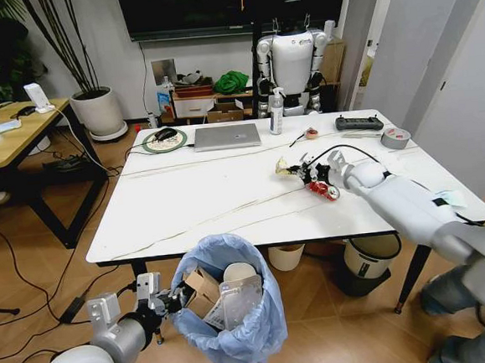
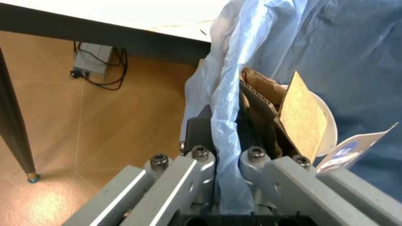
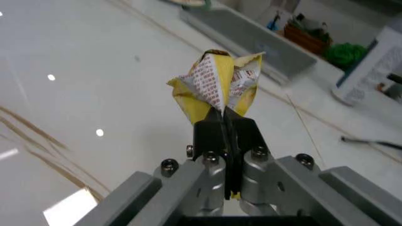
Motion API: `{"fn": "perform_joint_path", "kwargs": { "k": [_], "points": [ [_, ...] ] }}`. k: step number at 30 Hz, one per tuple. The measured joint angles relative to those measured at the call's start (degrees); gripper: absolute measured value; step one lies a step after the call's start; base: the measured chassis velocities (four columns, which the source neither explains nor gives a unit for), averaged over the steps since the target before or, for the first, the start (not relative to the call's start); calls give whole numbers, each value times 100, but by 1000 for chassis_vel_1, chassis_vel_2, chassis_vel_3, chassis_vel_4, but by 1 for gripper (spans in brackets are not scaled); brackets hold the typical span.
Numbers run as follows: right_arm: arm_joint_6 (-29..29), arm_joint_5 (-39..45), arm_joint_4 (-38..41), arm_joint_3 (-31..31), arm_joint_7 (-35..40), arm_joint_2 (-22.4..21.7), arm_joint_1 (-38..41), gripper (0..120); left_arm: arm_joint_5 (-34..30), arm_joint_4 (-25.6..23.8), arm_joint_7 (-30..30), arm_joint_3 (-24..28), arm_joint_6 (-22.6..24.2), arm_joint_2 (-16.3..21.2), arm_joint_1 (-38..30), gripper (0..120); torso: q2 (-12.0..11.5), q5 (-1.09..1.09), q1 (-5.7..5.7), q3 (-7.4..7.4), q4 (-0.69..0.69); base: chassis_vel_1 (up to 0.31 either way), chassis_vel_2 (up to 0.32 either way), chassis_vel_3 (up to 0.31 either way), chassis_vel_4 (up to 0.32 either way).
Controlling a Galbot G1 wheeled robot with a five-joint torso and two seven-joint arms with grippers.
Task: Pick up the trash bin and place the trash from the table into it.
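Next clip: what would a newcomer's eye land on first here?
Probably the trash bin, its baggy blue liner held up at the table's near edge by the left claw, shut on the liner rim, with cardboard and a cup already inside. Then the right claw over the tabletop, pinching a crumpled yellow wrapper.

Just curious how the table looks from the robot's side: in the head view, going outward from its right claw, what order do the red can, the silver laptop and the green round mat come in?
From the right claw, shut on the yellow wrapper:
1. Red can, right beside it on the table.
2. Silver laptop, at the table's far edge.
3. Green round mat, beyond the laptop, toward the robot's left.
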Motion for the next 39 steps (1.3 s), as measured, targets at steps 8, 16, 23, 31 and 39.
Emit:
{"fn": "perform_joint_path", "kwargs": {
  "k": [8,16,23,31,39],
  "points": [
    [-455,1628,3160,270,516,-1238,-356,0,-24,-46,11,64,-2,56,-50,0,1,-1,-2,-1,3,0,0,0,0],
    [-553,1921,4894,629,631,-2100,-789,0,-56,-57,18,77,-2,88,-89,0,1,-1,-2,-2,1,0,0,0,0],
    [-556,1523,6211,1253,492,-3144,-2245,0,-74,-84,14,88,-2,123,-121,0,0,2,-1,-1,-1,0,0,0,0],
    [-499,1157,7174,1588,420,-3790,-2991,0,-77,-91,13,108,3,94,-126,0,0,1,-1,-1,1,0,0,0,0],
    [-172,1150,7230,807,493,-3152,-2431,0,-108,-99,8,116,25,89,-70,0,-1,0,-1,0,2,0,0,0,0]
  ]
}}
